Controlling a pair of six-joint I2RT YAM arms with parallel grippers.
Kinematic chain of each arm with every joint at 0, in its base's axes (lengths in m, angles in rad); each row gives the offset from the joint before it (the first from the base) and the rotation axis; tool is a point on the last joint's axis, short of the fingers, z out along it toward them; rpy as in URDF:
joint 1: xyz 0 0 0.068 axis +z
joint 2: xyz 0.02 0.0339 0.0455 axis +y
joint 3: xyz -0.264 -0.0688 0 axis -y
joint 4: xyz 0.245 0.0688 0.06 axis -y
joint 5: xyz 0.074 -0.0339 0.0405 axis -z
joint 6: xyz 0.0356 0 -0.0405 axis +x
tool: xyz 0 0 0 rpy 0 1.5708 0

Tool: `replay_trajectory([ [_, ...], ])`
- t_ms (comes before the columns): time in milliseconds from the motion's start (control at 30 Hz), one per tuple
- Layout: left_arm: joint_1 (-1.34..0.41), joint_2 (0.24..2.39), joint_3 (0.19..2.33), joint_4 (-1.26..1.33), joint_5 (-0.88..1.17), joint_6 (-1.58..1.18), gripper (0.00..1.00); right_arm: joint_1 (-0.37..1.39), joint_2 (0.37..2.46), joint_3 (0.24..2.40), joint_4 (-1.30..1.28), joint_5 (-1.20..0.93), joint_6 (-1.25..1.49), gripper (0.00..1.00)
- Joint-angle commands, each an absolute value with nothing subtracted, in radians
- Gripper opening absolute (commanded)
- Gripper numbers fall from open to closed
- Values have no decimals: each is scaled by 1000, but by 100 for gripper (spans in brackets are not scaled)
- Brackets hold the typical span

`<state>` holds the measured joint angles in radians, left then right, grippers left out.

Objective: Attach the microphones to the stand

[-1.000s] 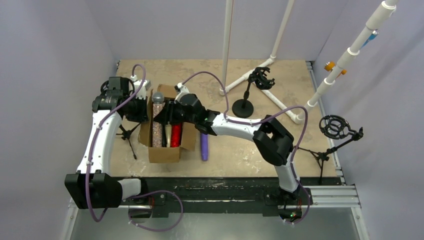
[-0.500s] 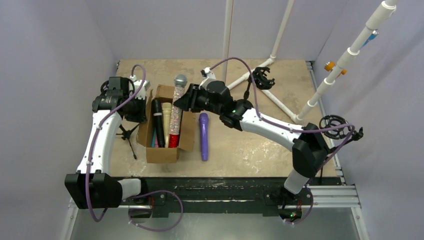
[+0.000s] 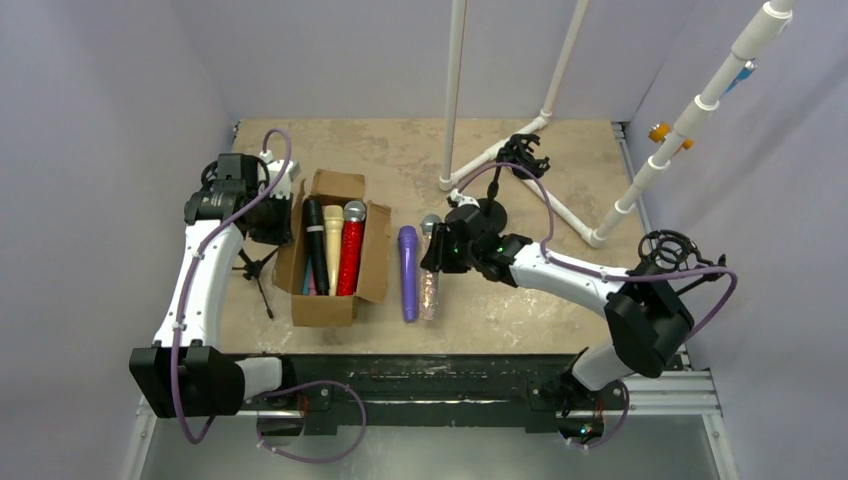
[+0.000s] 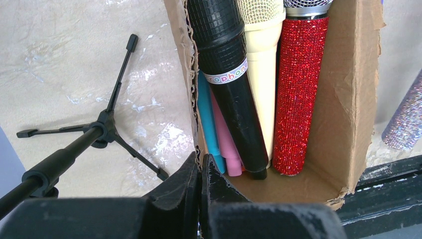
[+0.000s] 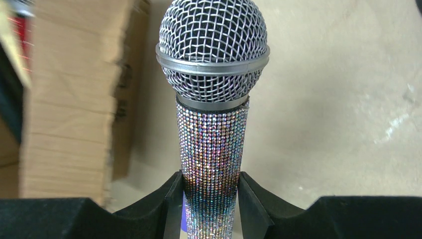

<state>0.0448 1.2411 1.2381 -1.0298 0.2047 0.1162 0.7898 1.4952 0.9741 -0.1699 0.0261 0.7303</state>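
My left arm [image 3: 200, 280] and right arm [image 3: 570, 272] are built alike, with smooth white tube links between chunky black joint housings. Each has a black block at its foot, at seven and five o'clock of the overhead view. A purple cable [image 3: 176, 360] loops out by my left foot and runs up the white link, and its twin arcs over my right arm toward three o'clock. My fingers [image 4: 174, 186] are matte black wedges (faintly dusty).

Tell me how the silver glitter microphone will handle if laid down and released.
The silver glitter microphone looks rigid, so it should not flex. Its round body and mesh head suggest it may roll on the table. The rhinestone texture probably gives the right gripper decent grip.
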Motion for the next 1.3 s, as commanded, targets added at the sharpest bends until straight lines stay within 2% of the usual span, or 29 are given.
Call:
replay_trajectory([
  [0,44,1200,1272,-997,214,126,0,779,1522,929,-131,63,723,0],
  [500,44,1180,1267,-1015,250,109,0,792,1778,1027,-32,-22,857,0],
  [533,44,1180,1268,-1017,253,107,0,798,1787,1037,-29,-20,872,3],
  [600,44,1175,1264,-1020,259,108,0,828,1817,1078,-34,-19,900,15],
  [667,44,1174,1261,-1020,260,111,0,855,1830,1106,-44,-7,903,31],
  [767,44,1171,1259,-1023,254,116,0,886,1838,1136,-64,-1,908,47],
  [933,44,1162,1238,-1017,252,118,0,885,1773,1129,-88,30,930,62],
  [1067,44,1157,1219,-1015,250,120,0,859,1690,1137,-129,68,910,65],
  [1267,44,1152,1183,-1011,262,120,0,852,1592,1186,-184,168,893,58],
])
